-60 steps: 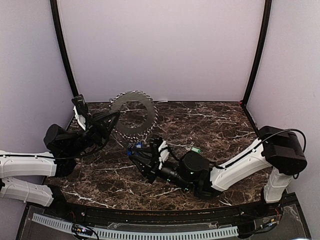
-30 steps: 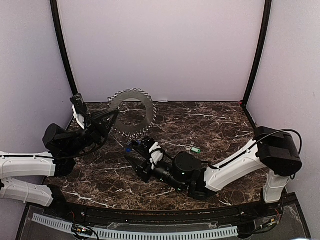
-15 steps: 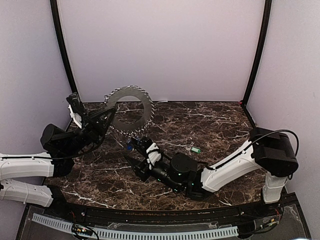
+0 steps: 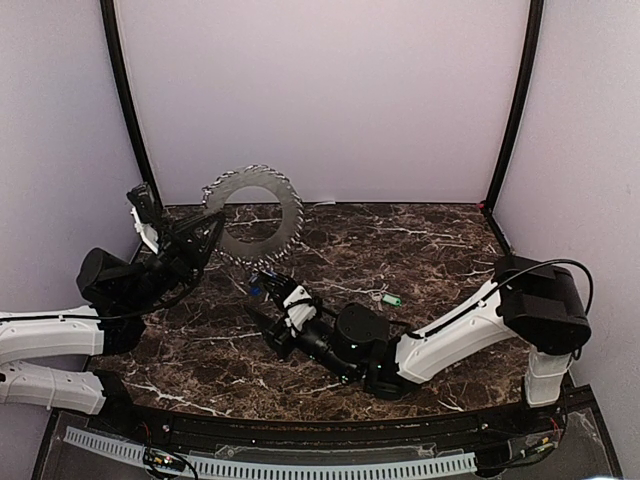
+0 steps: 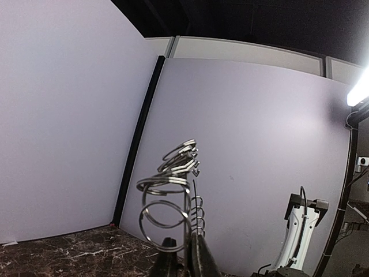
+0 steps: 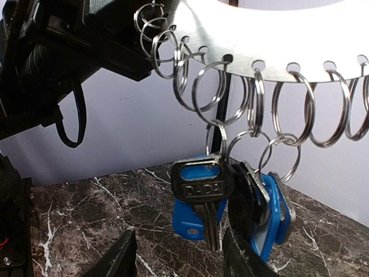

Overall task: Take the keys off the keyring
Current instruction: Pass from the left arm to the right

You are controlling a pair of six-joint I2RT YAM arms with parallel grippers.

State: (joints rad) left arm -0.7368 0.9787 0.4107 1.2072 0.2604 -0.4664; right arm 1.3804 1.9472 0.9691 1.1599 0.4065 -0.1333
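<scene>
Right gripper (image 4: 267,304) moved left beneath keys (image 6: 230,199), jaws apart; left gripper (image 4: 206,229) clamps keyring (image 4: 293,216) upright so keys hang reachable.

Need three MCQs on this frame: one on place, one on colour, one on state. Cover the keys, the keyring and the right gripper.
1. Where is the green key relative to the keyring?
A) hanging from it
B) lying on the table, apart from it
C) wedged in its centre hole

2. What colour shows on the heads of the hanging keys?
A) red
B) blue
C) yellow

3. What state is the right gripper in?
A) open, fingers apart below the hanging keys
B) shut on a blue key
C) shut on the keyring's rim

Answers:
1 B: the top view shows it alone on the marble, with the keyring held up in the air.
2 B: the right wrist view shows blue plastic heads.
3 A: both fingers stand apart and grip nothing.
</scene>
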